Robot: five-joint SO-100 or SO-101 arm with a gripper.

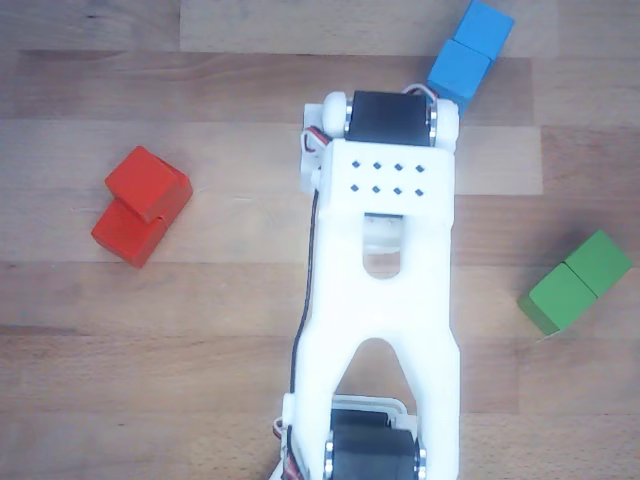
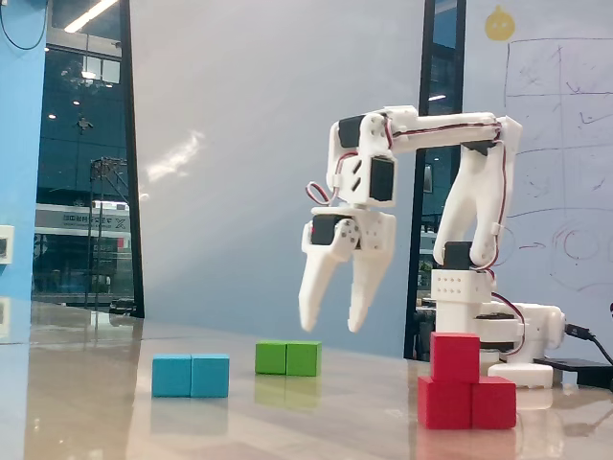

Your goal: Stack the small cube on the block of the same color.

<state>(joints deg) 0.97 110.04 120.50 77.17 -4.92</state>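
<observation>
The small red cube [image 1: 148, 182] sits on top of the red two-cube block [image 1: 128, 236], over one half of it; in the fixed view the cube [image 2: 455, 357] rests on the left part of the block [image 2: 468, 402]. My gripper [image 2: 334, 322] hangs in the air, fingers apart and empty, well left of the red stack and above the table. In the other view only the white arm [image 1: 385, 260] shows from above; the fingers are hidden under it.
A blue two-cube block [image 1: 470, 50] [image 2: 191, 375] and a green two-cube block [image 1: 577, 282] [image 2: 288, 357] lie on the wooden table [image 1: 220, 350]. The arm's base [image 2: 498, 326] stands behind the red stack.
</observation>
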